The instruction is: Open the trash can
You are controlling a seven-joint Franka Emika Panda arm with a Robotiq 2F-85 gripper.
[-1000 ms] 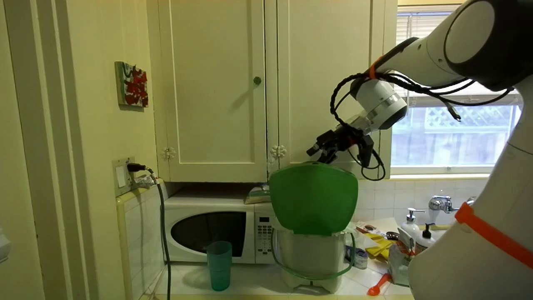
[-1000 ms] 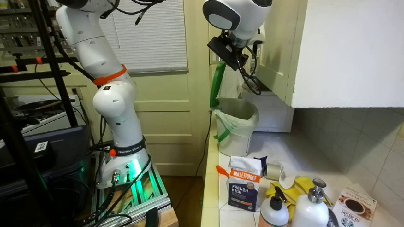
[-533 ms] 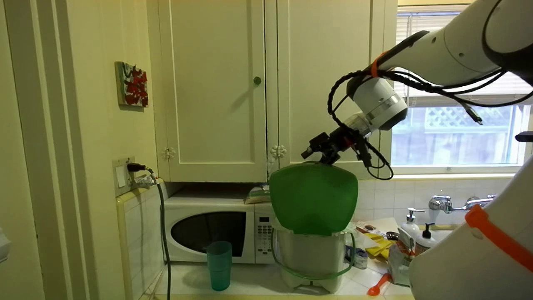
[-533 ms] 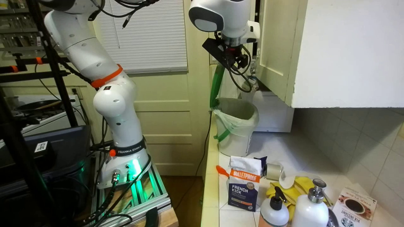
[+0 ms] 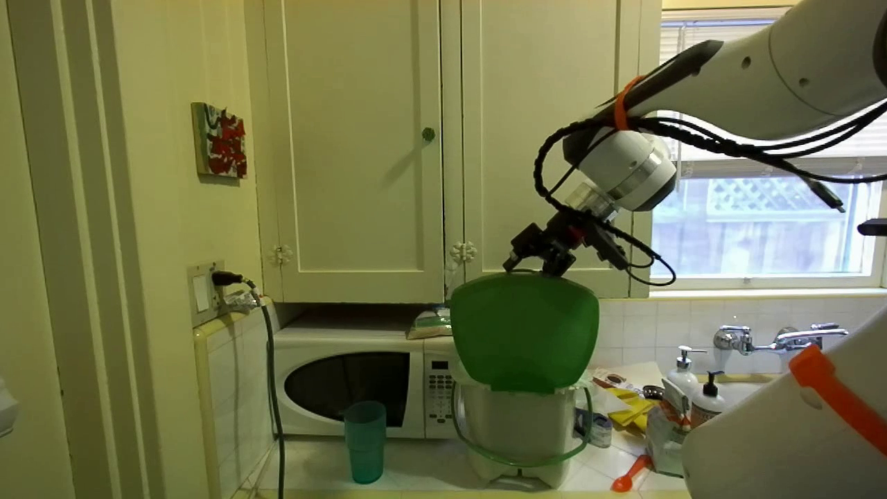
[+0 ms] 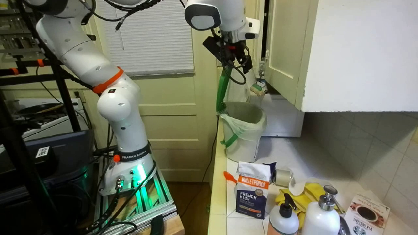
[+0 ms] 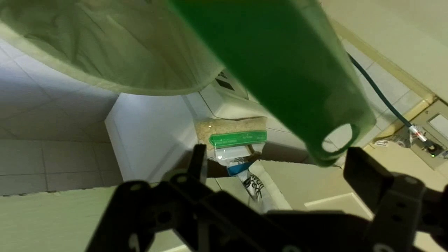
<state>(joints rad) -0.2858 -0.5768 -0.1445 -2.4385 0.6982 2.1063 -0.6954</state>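
Observation:
The trash can (image 5: 516, 423) stands on the counter with a pale body and liner. Its green lid (image 5: 524, 333) is raised upright on the hinge, and the mouth is open in an exterior view (image 6: 246, 112). In the wrist view the lid (image 7: 287, 70) reaches down from the top, its end with an oval hole lying near the right finger. My gripper (image 5: 532, 267) is at the top edge of the lid. In the wrist view the gripper (image 7: 278, 152) has its fingers wide apart with nothing clamped between them. I cannot tell whether a finger touches the lid.
A white microwave (image 5: 346, 388) is behind the bin, with a bag (image 7: 238, 136) on top. A teal cup (image 5: 365, 443) stands in front. Cabinets (image 5: 540, 138) rise close behind the gripper. A coffee bag (image 6: 252, 192), soap bottles (image 6: 321, 215) and yellow gloves (image 6: 310, 192) are on the counter.
The arm has swung back and the gripper has turned nearly in place. The lid and bin have shifted very slightly left in an exterior view. The fingers stay apart.

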